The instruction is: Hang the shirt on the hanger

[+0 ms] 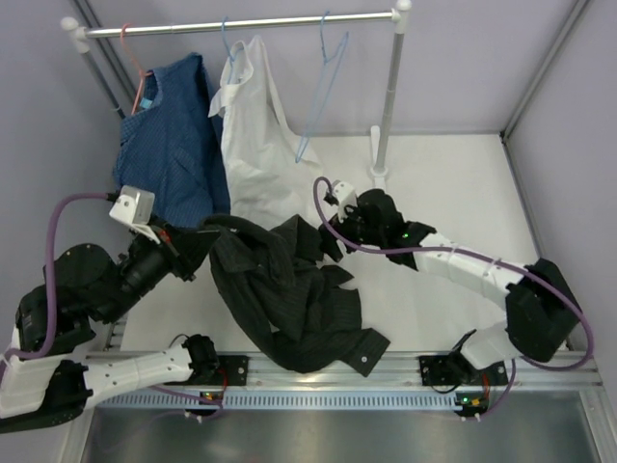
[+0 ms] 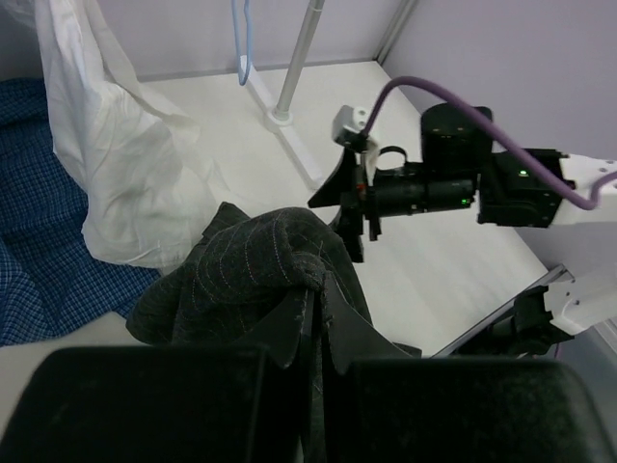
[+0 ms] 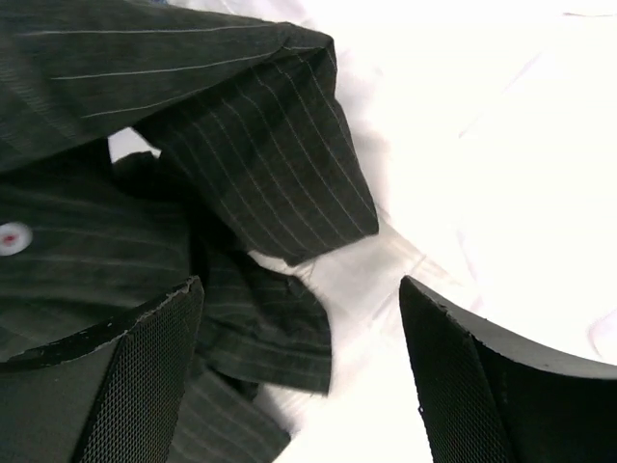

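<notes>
The black pinstriped shirt (image 1: 289,299) lies crumpled on the table between the arms, its lower end reaching the front rail. My left gripper (image 1: 204,246) is shut on a fold of the shirt (image 2: 246,275) at its upper left and holds it raised. My right gripper (image 1: 333,224) is open just above the shirt's upper right edge; in the right wrist view a shirt flap (image 3: 260,154) lies between and beyond its fingers (image 3: 145,357), untouched. The light-blue wire hanger (image 1: 323,87) hangs empty on the rail at the back.
A clothes rail (image 1: 241,24) stands at the back on a white post (image 1: 390,106). A blue shirt (image 1: 169,145) on a pink hanger and a white shirt (image 1: 255,145) on a blue hanger hang from it, their hems near the black shirt.
</notes>
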`<state>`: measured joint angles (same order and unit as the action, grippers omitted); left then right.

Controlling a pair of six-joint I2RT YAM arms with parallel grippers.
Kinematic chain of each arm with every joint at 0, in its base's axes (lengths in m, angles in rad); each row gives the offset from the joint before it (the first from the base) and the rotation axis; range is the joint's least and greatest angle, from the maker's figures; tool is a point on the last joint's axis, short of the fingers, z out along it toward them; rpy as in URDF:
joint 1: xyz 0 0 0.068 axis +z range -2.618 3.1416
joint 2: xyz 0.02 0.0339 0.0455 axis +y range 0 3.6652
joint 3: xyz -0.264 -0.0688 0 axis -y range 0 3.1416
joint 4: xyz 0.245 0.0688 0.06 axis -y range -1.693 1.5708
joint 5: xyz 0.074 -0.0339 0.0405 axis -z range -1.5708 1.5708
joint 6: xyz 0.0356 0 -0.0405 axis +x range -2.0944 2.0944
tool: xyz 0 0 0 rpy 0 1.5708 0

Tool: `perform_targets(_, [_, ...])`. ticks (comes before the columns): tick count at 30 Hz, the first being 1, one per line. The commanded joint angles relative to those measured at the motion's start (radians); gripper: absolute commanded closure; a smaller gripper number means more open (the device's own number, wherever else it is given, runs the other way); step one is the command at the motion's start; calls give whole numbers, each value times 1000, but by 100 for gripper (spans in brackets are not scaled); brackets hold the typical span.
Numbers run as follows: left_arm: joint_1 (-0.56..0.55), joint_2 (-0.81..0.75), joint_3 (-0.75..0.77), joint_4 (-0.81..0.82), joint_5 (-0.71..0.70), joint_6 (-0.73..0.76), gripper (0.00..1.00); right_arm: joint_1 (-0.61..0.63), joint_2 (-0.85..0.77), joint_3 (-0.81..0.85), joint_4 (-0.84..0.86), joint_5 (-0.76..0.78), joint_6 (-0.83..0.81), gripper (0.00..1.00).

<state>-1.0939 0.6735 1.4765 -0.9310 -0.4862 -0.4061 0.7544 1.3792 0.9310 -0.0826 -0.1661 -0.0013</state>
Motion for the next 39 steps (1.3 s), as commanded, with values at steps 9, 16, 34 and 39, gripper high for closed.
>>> perform_targets(9, [2, -28, -4, 9, 5, -37, 100, -30, 351, 178, 228, -234, -6, 32])
perform_targets(16, [2, -28, 10, 8, 3, -33, 100, -24, 419, 152, 342, -208, 58, 56])
perform_targets(34, [-4, 176, 36, 107, -442, -25, 100, -35, -443, -14, -194, 512, 231, 100])
perform_targets(39, [-1, 385, 293, 153, -512, 84, 100, -35, -632, 243, -526, 698, 210, 100])
